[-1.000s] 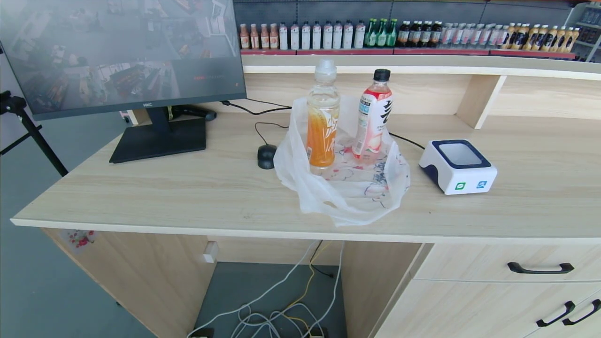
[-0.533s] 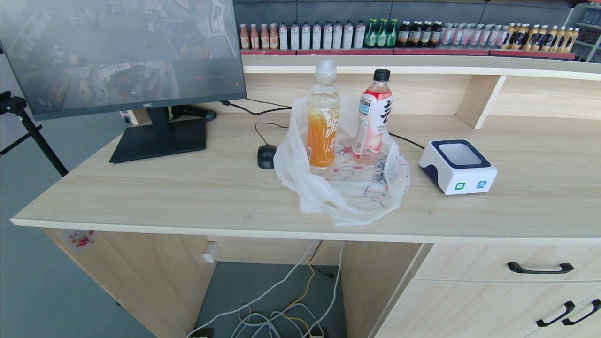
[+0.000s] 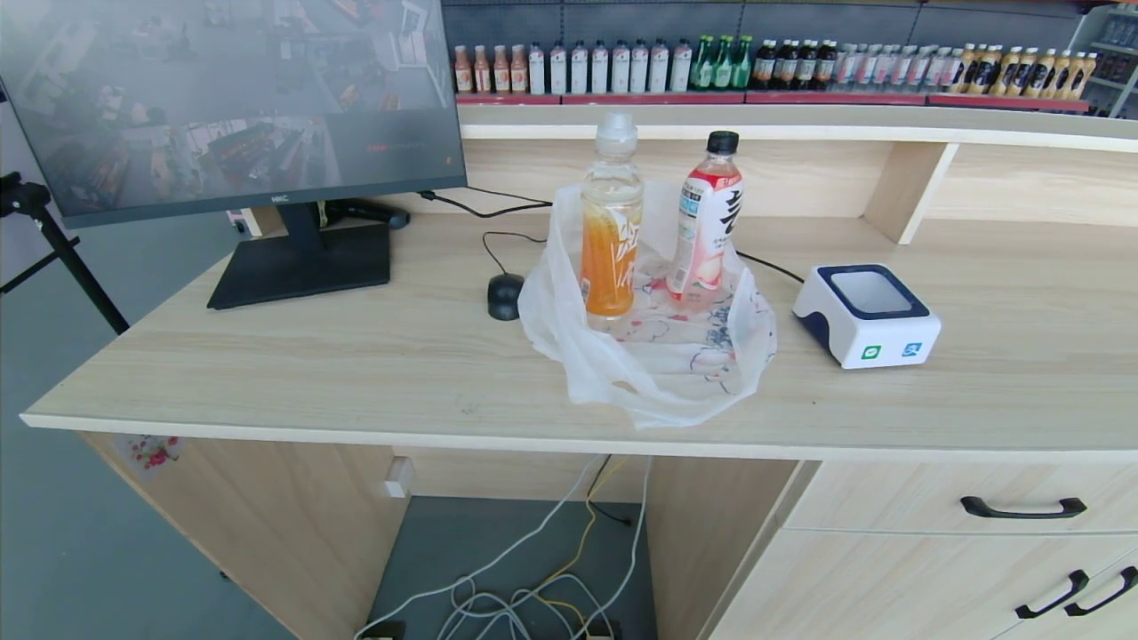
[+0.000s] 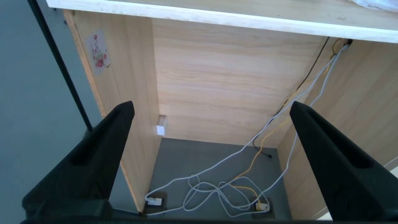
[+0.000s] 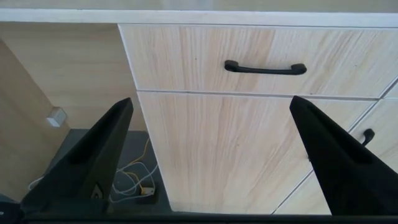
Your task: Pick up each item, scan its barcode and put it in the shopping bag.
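An orange drink bottle (image 3: 610, 218) and a pink-labelled bottle (image 3: 707, 222) stand upright inside the translucent white shopping bag (image 3: 653, 351) in the middle of the wooden counter (image 3: 356, 356). The white and navy barcode scanner (image 3: 866, 315) sits just right of the bag. My left gripper (image 4: 208, 162) hangs open below the counter's edge, facing the knee space and its cables. My right gripper (image 5: 208, 162) is open too, low down in front of the drawer fronts.
A monitor (image 3: 231, 98) on a black stand fills the counter's back left, with a black mouse (image 3: 505, 295) between it and the bag. Drawers with black handles (image 3: 1022, 508) lie under the right side. Loose cables (image 3: 516, 596) trail on the floor.
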Controlling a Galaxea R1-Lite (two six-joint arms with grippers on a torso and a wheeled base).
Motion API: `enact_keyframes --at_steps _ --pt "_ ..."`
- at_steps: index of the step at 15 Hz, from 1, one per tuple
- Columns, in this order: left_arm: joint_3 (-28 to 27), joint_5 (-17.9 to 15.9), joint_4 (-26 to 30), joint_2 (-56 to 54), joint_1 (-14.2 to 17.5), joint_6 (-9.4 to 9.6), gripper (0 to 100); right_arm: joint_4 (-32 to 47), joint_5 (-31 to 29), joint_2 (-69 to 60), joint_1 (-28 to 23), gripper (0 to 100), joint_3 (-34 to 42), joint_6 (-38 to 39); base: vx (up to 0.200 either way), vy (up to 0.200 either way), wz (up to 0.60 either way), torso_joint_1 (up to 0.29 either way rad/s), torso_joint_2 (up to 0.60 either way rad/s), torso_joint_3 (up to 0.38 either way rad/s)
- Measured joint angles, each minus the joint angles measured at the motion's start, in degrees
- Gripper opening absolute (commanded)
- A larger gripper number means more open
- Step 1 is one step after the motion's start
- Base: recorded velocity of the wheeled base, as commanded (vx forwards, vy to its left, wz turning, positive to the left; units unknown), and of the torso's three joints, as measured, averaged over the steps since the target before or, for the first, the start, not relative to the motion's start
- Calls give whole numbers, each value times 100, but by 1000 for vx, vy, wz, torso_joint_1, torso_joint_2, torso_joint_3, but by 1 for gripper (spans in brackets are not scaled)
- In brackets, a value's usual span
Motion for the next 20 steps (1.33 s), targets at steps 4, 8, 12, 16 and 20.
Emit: enact_keyframes --at_steps 4,8,12,16,20 --pt "0 0 6 0 -7 -4 100 -2 0 2 -4 100 0 -22 0 -50 -300 8 3 2" --pt "0 0 11 0 -2 -12 100 -6 4 2 -4 100 0 9 0 -200 0 8 0 2" --pt "0 0 6 0 -2 -20 100 -4 2 2 -4 100 0 52 0 -200 0 5 1 4" --pt "0 0 9 0 -2 -22 100 0 2 5 0 100 0 -41 0 -200 0 4 -1 4" --pt "0 0 6 0 0 -22 100 0 2 10 -4 100 0 -33 0 -200 0 1 2 1"
